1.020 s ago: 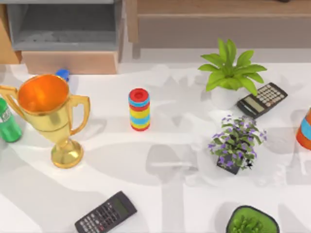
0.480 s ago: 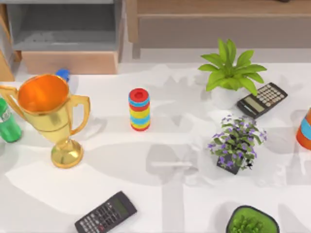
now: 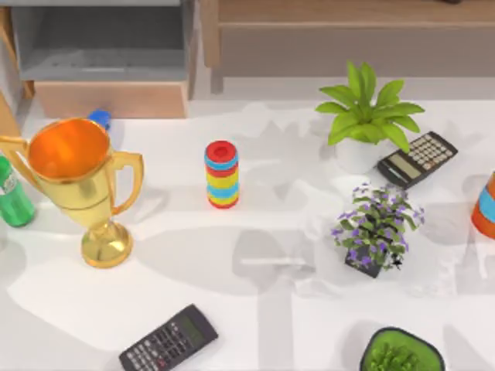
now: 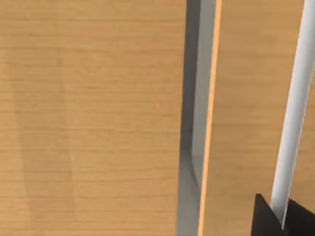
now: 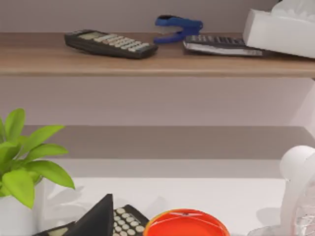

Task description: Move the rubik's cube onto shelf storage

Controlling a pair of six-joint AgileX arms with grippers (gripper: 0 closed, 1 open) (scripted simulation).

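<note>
Standing along the far edge of the table (image 3: pixel 255 309) toward its right corner, the shelf storage (image 3: pixel 348 11) is seen, with a calculator (image 5: pixel 110 44) and a blue stapler (image 5: pixel 177 24) laid on its board. The right gripper (image 5: pixel 96 219) is held low near the table's right edge, facing that shelf. The left gripper (image 4: pixel 283 223) is held close against light wood panels. How far either gripper is open cannot be told, nor can the place of the rubik's cube.

It looked like a rendered office or study desk: a white table (image 3: pixel 255 309) carried calculators (image 3: pixel 168 338), potted plants (image 3: pixel 363 116) and a gold trophy (image 3: pixel 77 185), with wooden shelving (image 3: pixel 348 31) along the frame's top edge.
</note>
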